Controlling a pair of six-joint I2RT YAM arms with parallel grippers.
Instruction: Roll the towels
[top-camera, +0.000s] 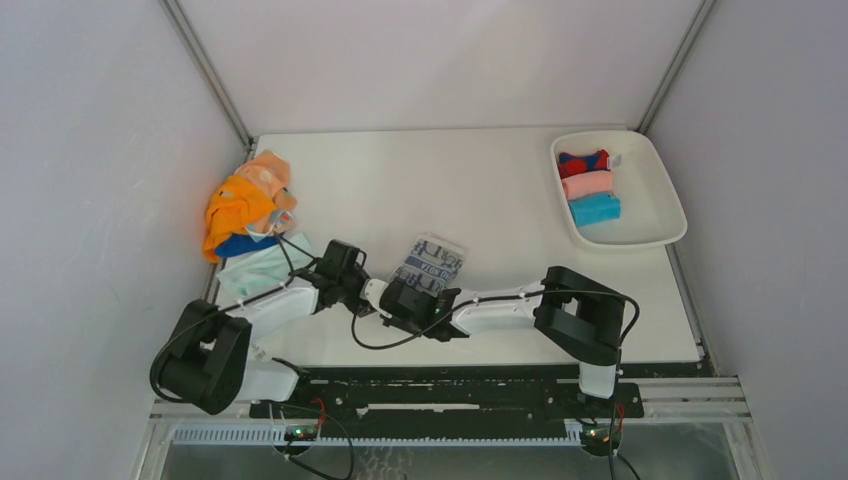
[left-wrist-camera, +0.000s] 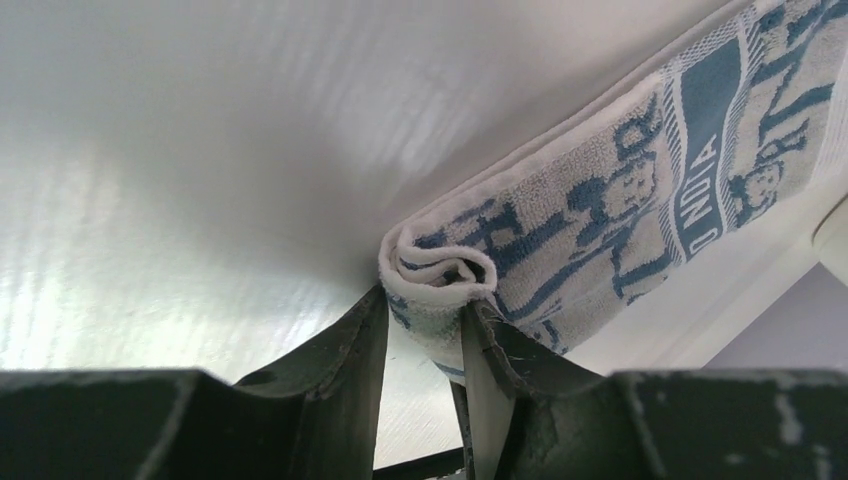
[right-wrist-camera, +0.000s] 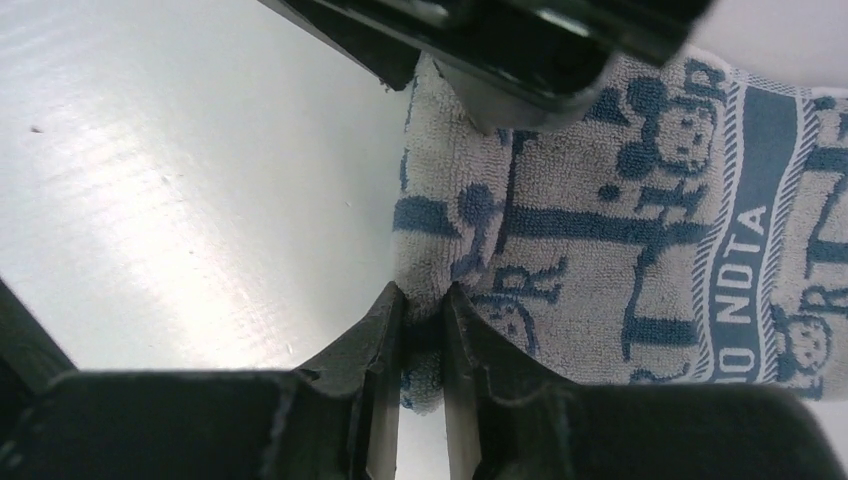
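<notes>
Item under work: the printed towel (top-camera: 432, 262), white with blue-grey figures and lettering. It lies flat on the table (top-camera: 400, 180), near the middle and just ahead of both arms. Its near edge is curled into a small tight coil, plainly seen in the left wrist view (left-wrist-camera: 440, 270); the rest lies unrolled beyond it.

The left gripper (left-wrist-camera: 425, 320) is part open around one end of that coil, a finger on either side. The right gripper (right-wrist-camera: 422, 305) is pinched close on the same near edge a little further along, with cloth bunched between its fingers. The two tools stand just beside one another.

Surroundings: three rolled towels (top-camera: 590, 186) lie side by side in the tray (top-camera: 660, 225) at the far right. An orange towel (top-camera: 232, 210) and a mint towel (top-camera: 255, 268) sit heaped with others at the left edge, unrolled.

Assessment: the roll is only just started. The next move calls for both grippers to turn the coil forward together, evenly, so that it stays straight and tight. Unequal travel risks a coned or loose roll.
</notes>
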